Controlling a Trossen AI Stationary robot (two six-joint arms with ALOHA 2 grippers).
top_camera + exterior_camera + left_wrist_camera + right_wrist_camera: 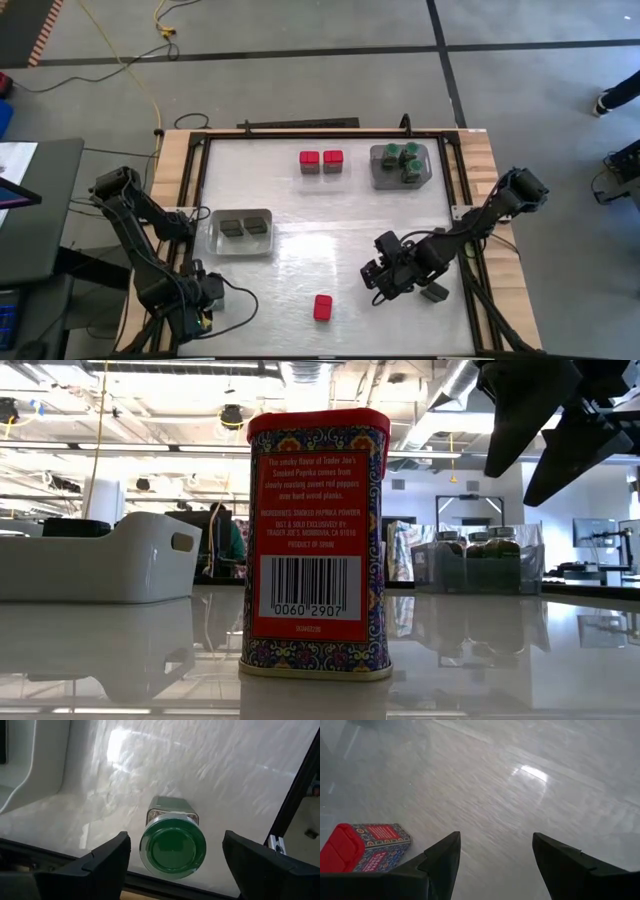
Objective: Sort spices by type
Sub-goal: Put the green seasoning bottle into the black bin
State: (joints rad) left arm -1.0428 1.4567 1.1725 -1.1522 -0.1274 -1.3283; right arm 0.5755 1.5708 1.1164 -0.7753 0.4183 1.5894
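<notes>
green-lidded jar (172, 845) stands upright between parted left gripper (175, 865); right gripper (495, 855) parted.

White glossy table (300, 270), wood-edged, spices and trays spread across it.

At the far side, two red tins (321, 161) stand side by side, a small gap between them; just to their right a grey tray (381, 178) holds green-lidded jars (403, 160). Toward the left, a white tray (213, 243) carries two dark tins (244, 228). Near the front edge a lone red tin (322, 307) stands upright (the low view reads its barcode side). At the front left corner, one green-lidded jar (172, 845) stands on the bare surface.
</notes>
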